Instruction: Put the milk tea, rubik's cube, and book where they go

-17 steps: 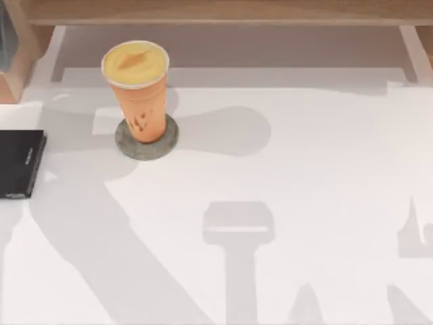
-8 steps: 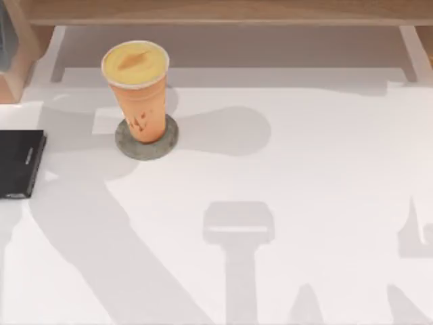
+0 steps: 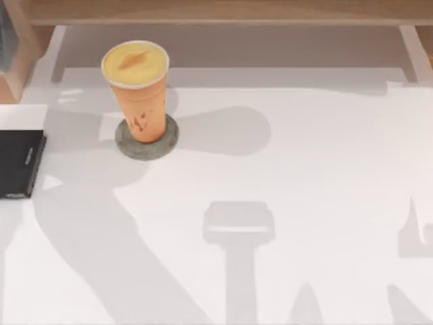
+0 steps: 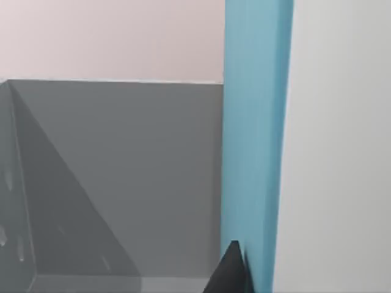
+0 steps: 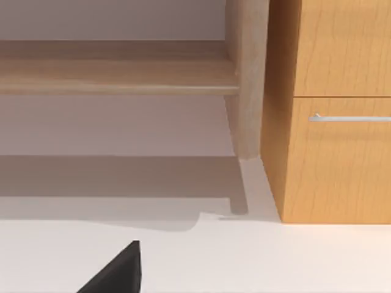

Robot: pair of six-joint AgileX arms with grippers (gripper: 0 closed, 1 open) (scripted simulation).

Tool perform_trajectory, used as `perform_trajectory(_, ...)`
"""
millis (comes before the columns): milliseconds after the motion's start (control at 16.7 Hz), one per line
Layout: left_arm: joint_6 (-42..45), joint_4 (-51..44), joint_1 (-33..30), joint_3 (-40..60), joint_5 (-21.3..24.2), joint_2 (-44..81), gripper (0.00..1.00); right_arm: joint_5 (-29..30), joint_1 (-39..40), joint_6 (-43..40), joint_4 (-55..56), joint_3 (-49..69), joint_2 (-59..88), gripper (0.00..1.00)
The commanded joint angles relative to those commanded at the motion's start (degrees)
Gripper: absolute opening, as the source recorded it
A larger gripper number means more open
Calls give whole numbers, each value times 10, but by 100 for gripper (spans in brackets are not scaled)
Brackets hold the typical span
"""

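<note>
White table stretches wide under the top view; wooden cabinet stands at its edge by the right arm; teal book stands upright right before the left gripper, grip impossible to judge; thin black book lies at the left edge; milk tea sits upright on the grey coaster, back left.

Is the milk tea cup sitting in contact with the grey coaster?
Touching. In the top view the cup stands upright with its base on the middle of the coaster.
</note>
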Motion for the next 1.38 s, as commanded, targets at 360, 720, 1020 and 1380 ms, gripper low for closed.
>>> perform_trajectory(360, 83, 24, 6, -54, -1, -63, 0, 0, 0, 0, 0, 0, 0, 100)
perform_trajectory(720, 325, 81, 41, -221, 1, -196, 0, 0, 0, 0, 0, 0, 0, 100)
perform_trajectory(1020, 581, 122, 71, -395, 7, -283, 0, 0, 0, 0, 0, 0, 0, 100)
perform_trajectory(1380, 866, 136, 66, -564, 6, -286, 0, 0, 0, 0, 0, 0, 0, 100)
